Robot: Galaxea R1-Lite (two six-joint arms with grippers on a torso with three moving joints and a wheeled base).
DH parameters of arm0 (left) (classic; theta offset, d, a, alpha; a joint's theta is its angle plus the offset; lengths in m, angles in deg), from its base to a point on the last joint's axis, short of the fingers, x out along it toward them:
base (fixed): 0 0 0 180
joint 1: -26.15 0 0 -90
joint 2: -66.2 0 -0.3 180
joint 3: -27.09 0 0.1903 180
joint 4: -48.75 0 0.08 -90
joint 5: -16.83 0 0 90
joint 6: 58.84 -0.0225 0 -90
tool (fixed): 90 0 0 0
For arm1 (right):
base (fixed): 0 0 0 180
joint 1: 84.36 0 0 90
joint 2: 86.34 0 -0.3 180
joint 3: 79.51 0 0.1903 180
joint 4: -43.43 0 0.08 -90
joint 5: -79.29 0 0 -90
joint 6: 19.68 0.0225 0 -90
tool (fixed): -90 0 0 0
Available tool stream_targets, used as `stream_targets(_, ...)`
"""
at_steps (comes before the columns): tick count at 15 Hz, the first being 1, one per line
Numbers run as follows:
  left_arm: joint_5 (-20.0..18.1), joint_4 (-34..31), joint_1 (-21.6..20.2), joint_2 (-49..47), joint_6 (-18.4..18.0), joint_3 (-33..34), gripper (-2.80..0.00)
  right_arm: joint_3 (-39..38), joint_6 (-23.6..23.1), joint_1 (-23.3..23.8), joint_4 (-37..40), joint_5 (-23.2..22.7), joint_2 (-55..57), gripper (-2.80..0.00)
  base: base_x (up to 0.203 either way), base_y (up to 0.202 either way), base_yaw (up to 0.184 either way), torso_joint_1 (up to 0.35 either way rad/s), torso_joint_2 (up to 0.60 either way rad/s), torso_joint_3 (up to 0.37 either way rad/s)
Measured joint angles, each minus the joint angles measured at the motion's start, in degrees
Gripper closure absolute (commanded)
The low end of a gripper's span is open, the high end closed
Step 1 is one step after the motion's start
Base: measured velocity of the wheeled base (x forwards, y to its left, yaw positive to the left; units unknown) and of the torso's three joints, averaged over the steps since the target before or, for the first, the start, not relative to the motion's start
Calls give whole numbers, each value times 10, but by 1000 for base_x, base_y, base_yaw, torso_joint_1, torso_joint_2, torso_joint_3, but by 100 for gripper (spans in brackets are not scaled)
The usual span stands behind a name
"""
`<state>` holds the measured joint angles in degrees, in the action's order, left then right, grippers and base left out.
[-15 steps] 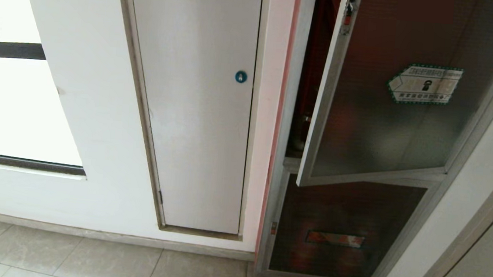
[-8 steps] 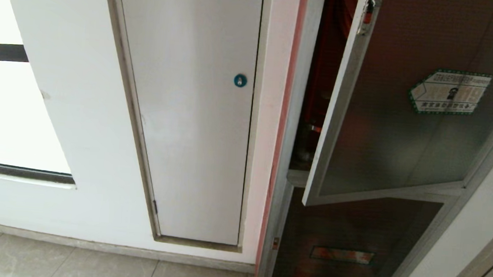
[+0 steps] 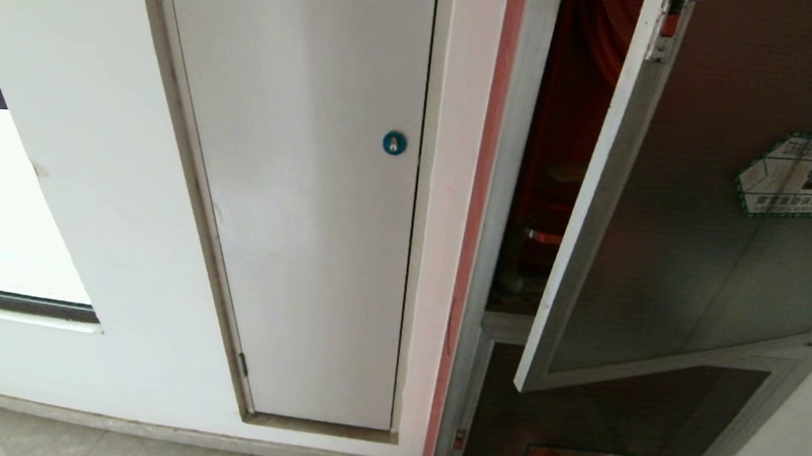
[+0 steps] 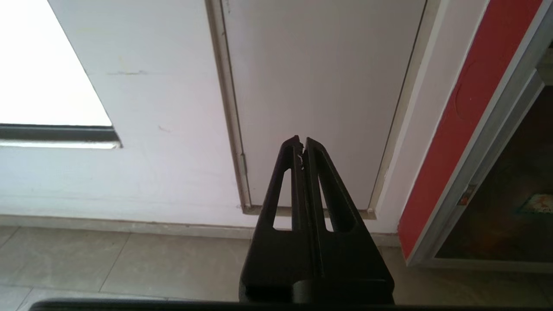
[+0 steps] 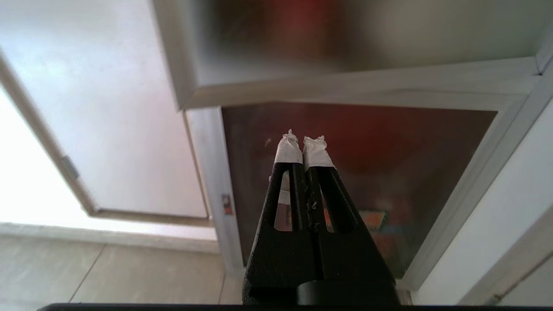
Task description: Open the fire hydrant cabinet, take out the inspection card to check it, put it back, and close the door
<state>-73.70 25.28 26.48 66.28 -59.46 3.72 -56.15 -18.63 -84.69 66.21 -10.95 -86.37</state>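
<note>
The fire hydrant cabinet (image 3: 524, 194) stands with its door (image 3: 703, 230) swung partly out, showing a red interior in the gap. A plain white panel (image 3: 307, 191) with a blue round lock (image 3: 394, 142) lies beside it. The lower dark glass panel (image 5: 367, 172) sits directly beyond the right gripper (image 5: 302, 142), under the door's bottom edge. The left gripper (image 4: 301, 140) points at the white panel's base. Both grippers' fingers are clenched together, grasping nothing. The inspection card can be seen.
</note>
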Motion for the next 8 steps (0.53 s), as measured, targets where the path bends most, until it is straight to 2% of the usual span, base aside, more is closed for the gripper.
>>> stream_targets(8,0,0,0,0,0,0,0,0,0,0,0,0,0,0,197,0,1,3,2,2)
